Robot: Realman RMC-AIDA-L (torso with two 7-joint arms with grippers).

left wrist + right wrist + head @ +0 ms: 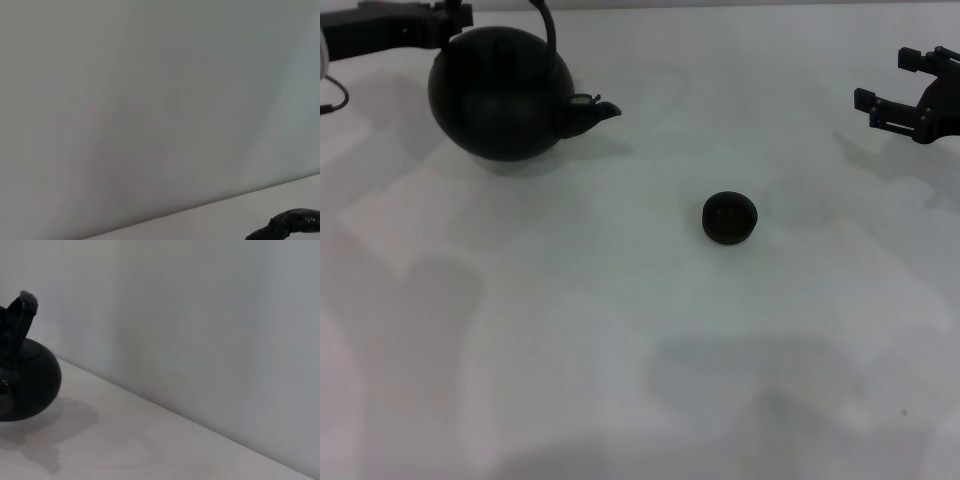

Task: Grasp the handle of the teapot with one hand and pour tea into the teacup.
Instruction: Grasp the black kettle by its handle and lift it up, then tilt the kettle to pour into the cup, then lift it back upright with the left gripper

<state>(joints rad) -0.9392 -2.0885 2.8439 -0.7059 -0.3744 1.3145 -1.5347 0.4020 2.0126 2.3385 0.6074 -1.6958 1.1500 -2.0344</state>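
Observation:
The round matte black teapot (500, 95) is at the far left of the white table (620, 330), its short spout (592, 113) pointing right toward the teacup. Its handle (549, 35) arches up past the top edge of the head view. My left gripper (452, 15) is at the pot's top left, holding the handle. A dark wrapped piece of the handle (295, 224) shows in the left wrist view. The tiny black teacup (729, 217) stands alone mid-table. My right gripper (900, 92) hovers open at the far right. The right wrist view shows the teapot (27, 385) and its handle (19, 315).
A plain pale wall (200, 315) rises behind the table's far edge. A thin dark cable (334, 98) loops at the left edge beside my left arm. White tabletop stretches between the teacup and my right gripper.

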